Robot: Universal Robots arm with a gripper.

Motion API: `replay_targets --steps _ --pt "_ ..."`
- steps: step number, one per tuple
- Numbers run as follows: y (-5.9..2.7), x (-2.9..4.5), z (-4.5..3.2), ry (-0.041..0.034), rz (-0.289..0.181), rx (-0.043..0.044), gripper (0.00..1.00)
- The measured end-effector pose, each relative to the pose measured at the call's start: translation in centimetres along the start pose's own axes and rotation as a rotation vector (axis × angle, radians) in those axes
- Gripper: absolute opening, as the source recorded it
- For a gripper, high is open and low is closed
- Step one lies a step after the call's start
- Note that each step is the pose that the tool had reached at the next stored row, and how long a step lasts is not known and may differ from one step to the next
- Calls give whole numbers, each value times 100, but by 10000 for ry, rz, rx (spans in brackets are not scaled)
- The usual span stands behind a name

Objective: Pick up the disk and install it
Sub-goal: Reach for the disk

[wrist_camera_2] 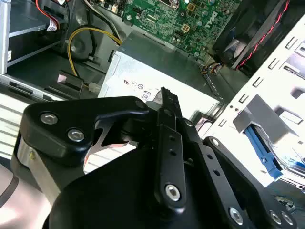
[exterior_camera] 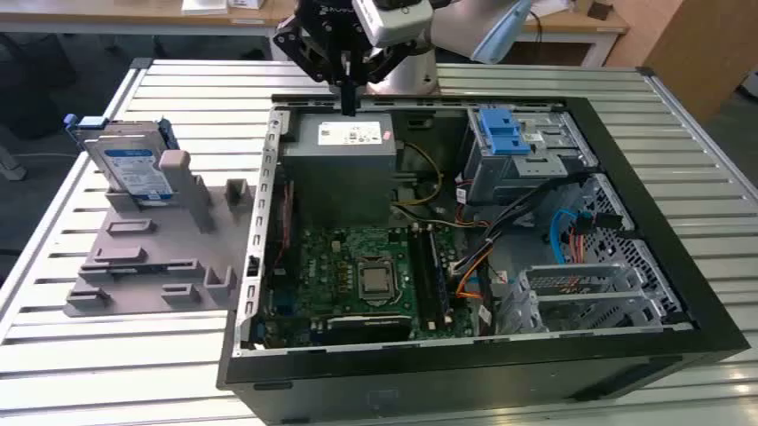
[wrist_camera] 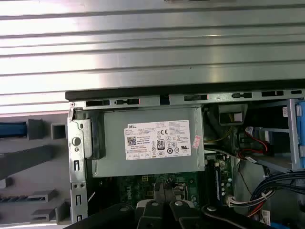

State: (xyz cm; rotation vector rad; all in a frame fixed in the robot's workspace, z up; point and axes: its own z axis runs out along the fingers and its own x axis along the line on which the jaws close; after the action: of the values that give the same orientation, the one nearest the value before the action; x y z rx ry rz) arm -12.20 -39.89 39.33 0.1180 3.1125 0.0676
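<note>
While the disk (exterior_camera: 128, 169) stands on edge in a grey holder (exterior_camera: 154, 257) at the exterior view's left, well apart from the open computer case (exterior_camera: 474, 364), the gripper (exterior_camera: 350, 105) hangs over the case's far edge, just above the grey power supply (exterior_camera: 343, 142), its fingers pressed together on nothing. By this evidence the pick-up has not begun. Taking the disk calls for a crossing to the holder, parted fingers and a grasp square on the disk's edges, clear of the holder's posts. Case and holder share a slatted metal table (exterior_camera: 119, 355); the motherboard (exterior_camera: 355, 266) and a blue latch (exterior_camera: 502, 133) lie exposed, and wooden furniture (exterior_camera: 663, 35) lines the room behind.
</note>
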Motion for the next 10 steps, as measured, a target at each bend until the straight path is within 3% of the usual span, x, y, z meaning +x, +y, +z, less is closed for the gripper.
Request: replay_targets --steps 10 --pt "-1 14 0 0 1 0 11"
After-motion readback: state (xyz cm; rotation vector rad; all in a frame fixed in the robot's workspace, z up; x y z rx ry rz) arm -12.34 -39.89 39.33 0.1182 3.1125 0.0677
